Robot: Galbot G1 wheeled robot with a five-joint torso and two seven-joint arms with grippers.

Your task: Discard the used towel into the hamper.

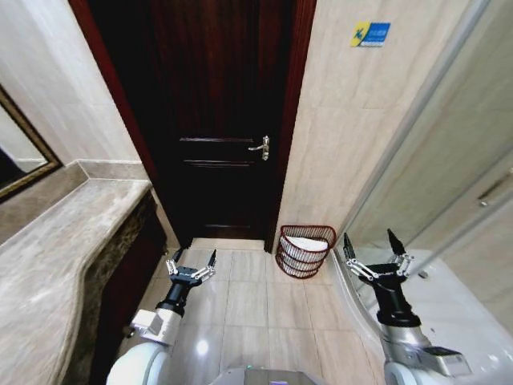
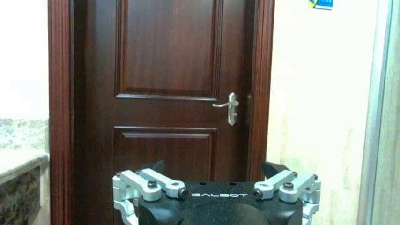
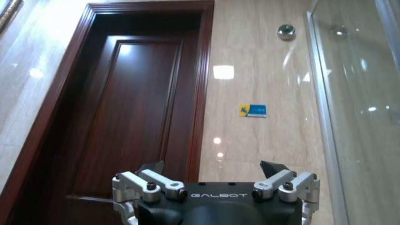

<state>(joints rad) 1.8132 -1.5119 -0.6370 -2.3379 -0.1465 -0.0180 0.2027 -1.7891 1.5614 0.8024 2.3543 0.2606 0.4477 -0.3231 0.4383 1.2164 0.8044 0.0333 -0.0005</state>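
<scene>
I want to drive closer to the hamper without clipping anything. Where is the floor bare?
Bare tile floor runs from the door back between the left tool and right tool, both open. It is tight at the hamper, tucked in the corner between door frame and shower glass.

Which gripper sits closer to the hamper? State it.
Right. The right gripper hangs open just beside the hamper; the left gripper, also open and empty, is farther off on the hamper's other side, near the counter.
</scene>
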